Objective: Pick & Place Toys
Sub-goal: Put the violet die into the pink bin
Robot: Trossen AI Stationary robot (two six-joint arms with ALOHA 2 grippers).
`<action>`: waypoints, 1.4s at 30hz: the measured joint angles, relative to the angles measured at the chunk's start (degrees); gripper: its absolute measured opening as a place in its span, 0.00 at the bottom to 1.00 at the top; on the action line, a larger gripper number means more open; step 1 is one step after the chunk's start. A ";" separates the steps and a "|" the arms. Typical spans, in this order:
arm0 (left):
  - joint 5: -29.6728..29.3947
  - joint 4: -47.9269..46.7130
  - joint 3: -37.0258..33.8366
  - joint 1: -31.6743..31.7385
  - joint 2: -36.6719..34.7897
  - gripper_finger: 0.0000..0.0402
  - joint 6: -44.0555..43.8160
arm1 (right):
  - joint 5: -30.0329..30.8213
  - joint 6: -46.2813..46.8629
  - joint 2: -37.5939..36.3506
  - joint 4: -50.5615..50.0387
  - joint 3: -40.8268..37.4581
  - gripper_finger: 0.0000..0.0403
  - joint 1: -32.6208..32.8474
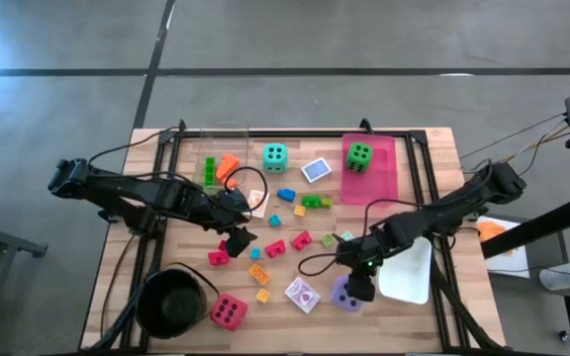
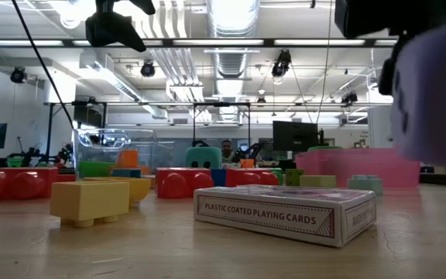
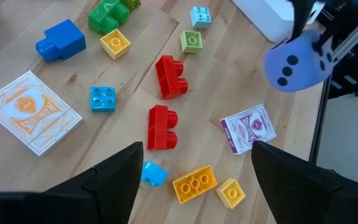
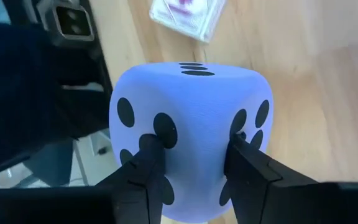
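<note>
Your right gripper (image 4: pixel 188 155) is clamped on the purple die (image 4: pixel 191 134), one finger pressing each side face; in the high view that die (image 1: pixel 346 293) sits at the near right of the table, just left of the white tray (image 1: pixel 411 272) and just right of a purple-backed card pack (image 1: pixel 302 294). Your left gripper (image 3: pixel 194 171) hangs with its fingers spread and nothing between them, over the middle of the table above two red blocks (image 3: pixel 164 127) and a yellow block (image 3: pixel 194 184). Farther out you have the pink-red die (image 1: pixel 229 311) near the front beside the round black pot (image 1: pixel 174 301); the teal die (image 1: pixel 274 156) at the far side; the green die (image 1: pixel 359 156) on the pink tray (image 1: pixel 384 178).
</note>
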 joint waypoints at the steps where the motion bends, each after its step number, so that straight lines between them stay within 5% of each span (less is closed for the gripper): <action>1: 0.03 0.00 0.00 0.02 0.00 0.76 0.00 | 0.54 0.19 -0.77 -0.46 0.29 0.30 -0.02; 24: 0.17 -0.04 -0.02 0.02 0.00 0.76 0.62 | 23.83 3.28 -24.06 -16.35 -0.41 0.28 -10.09; 42: 0.17 -0.74 -0.02 0.02 0.00 0.75 0.22 | 30.53 -7.54 -26.11 -22.33 -0.55 0.27 -28.84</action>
